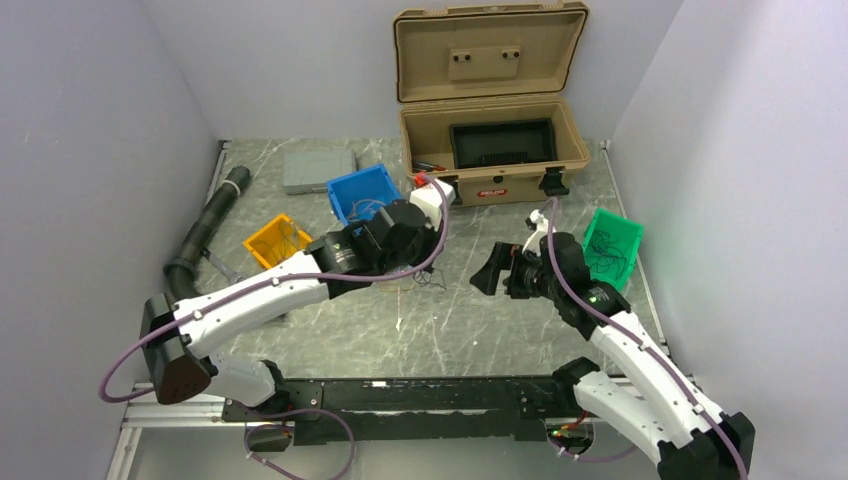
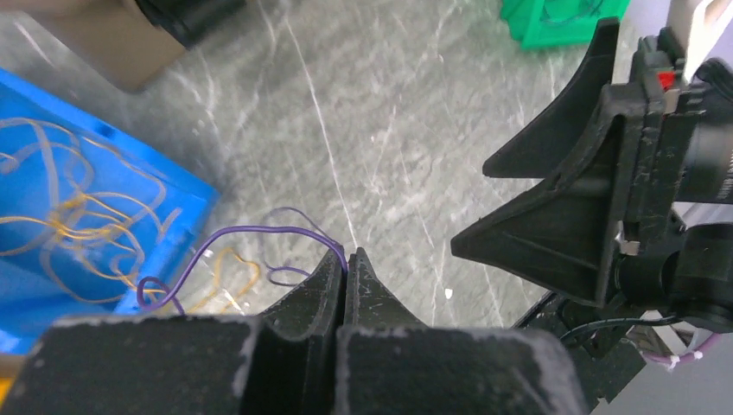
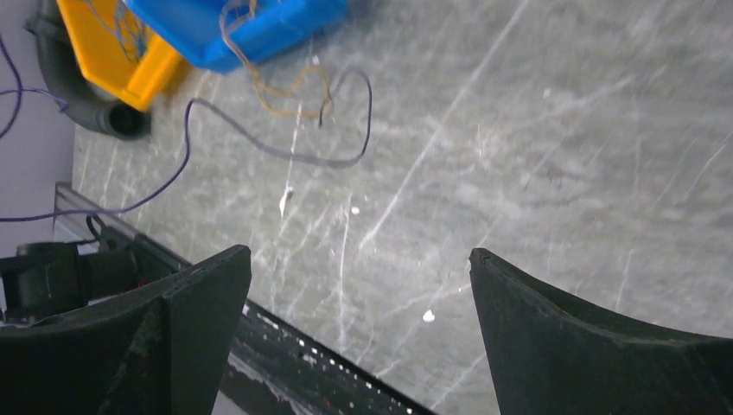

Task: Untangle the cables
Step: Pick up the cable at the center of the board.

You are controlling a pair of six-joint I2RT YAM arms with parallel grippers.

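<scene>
- Grey marbled surface (image 1: 480, 330) between pale lilac walls, seen from above: an open tan case (image 1: 490, 60) stands at the back, a blue bin (image 1: 343, 200) and a yellow bin (image 1: 262, 250) sit left of centre, a green bin (image 1: 612, 215) is at the right, and a black hose (image 1: 205, 225) runs along the left wall
- Same view: the left arm (image 1: 260, 295) reaches to the middle, and thin loose cables (image 1: 425, 280) lie on the surface just below its wrist; the right gripper (image 1: 495, 270) sits right of them, pointing left
- Left wrist view: the left gripper (image 2: 346, 268) is pressed together, pinching a purple cable (image 2: 259, 229) at its tips; the cable arcs left and loops down near the blue bin's corner, an orange cable (image 2: 229, 272) lies under that arc, and yellow strands (image 2: 78, 216) rest inside the blue bin
- Right wrist view: the right gripper is spread wide, only bare surface between its fingers; the purple cable winds across the upper left, and the orange one loops just below the blue bin
</scene>
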